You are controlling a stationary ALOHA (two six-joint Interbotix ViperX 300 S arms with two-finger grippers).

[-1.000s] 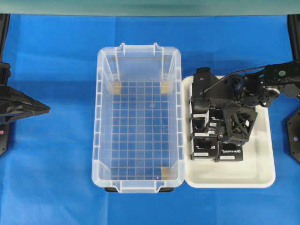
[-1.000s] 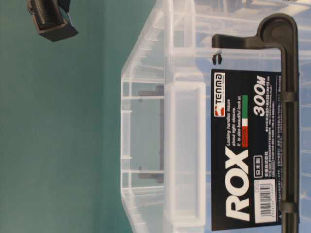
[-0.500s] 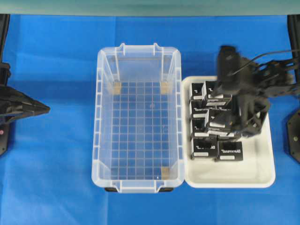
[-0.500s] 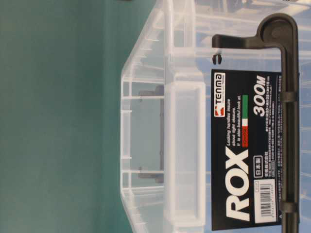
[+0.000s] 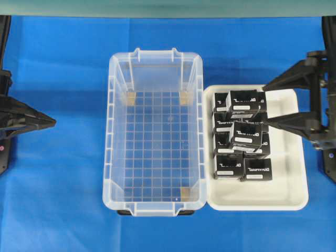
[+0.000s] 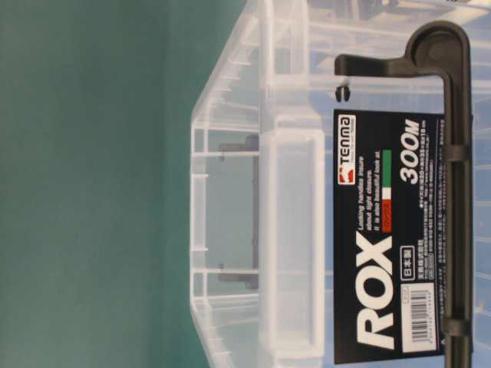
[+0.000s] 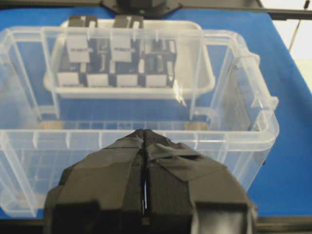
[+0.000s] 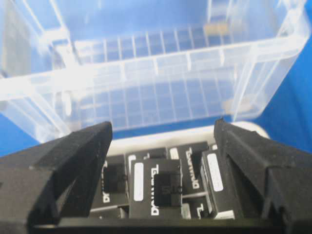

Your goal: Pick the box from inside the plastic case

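The right pincer (image 5: 269, 103) has withdrawn to above the right part of the white tray (image 5: 294, 197), jaws spread wide and holding nothing; the left pincer (image 5: 52, 122) rests left of the plastic case (image 5: 111, 79), jaws together; black boxes (image 5: 244, 104) lie stacked in the tray, beside the case; the case holds no box; blue tabletop (image 5: 58, 199) below.

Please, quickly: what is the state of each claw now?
Left claw: closed, holding nothing.
Right claw: open wide, holding nothing, above the right part of the white tray.
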